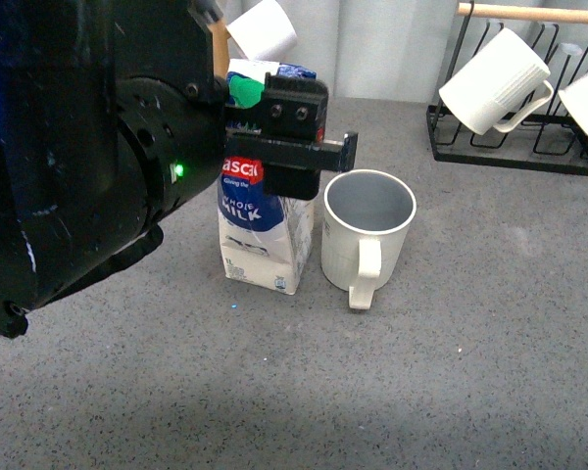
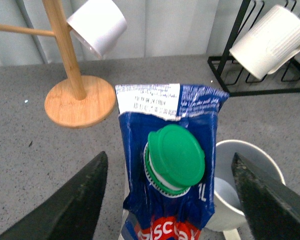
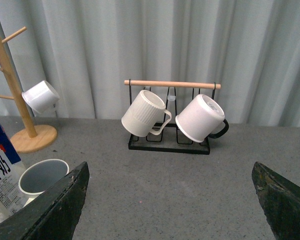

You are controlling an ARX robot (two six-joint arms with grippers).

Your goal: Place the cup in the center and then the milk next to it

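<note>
Cup (image 1: 366,235) tight beside milk (image 1: 260,245), perhaps touching; tabletop (image 1: 392,392) open.

The left arm (image 1: 88,157) fills the left side of the front view as a big black bulk. It hangs above the left half of the tabletop (image 1: 451,382) and reaches toward its middle. A small green light (image 1: 178,171) glows on the wrist housing. The left gripper (image 2: 168,156) tilts forward and down with its jaws spread wide. In the left wrist view its two dark fingers (image 2: 80,200) stand far apart, and neither touches anything. The right wrist view shows the right gripper (image 3: 170,167) raised above the tabletop and facing the far edge. Its fingers (image 3: 55,210) are likewise wide apart, with nothing held between them.
</note>
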